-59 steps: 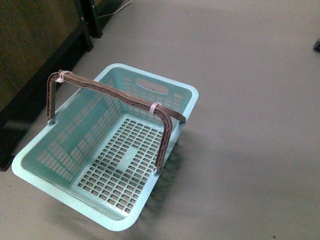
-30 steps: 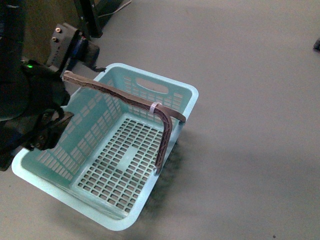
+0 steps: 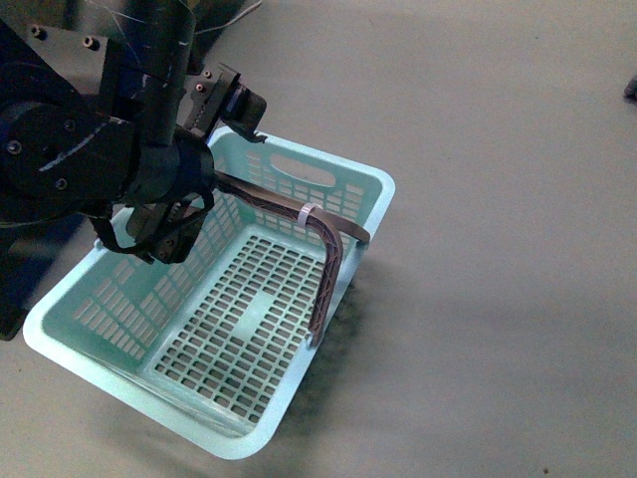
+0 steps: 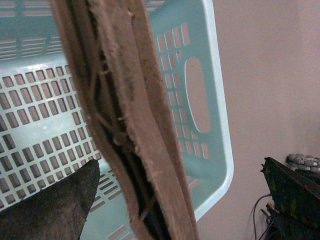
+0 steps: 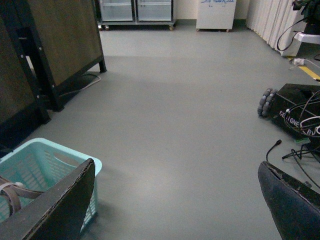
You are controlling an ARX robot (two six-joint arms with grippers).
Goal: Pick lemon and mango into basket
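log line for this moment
left hand: open, above basket | right hand: open, over floor | basket: no fruit visible | lemon, mango: unseen

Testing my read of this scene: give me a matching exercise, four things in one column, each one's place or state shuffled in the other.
1 pale blue-green slotted plastic basket
2 brown swing handles
3 left gripper
4 right gripper

a open above bare grey floor
b empty
c raised upright
d above the basket's left side

Pairs: 1-b; 2-c; 3-d; 4-a
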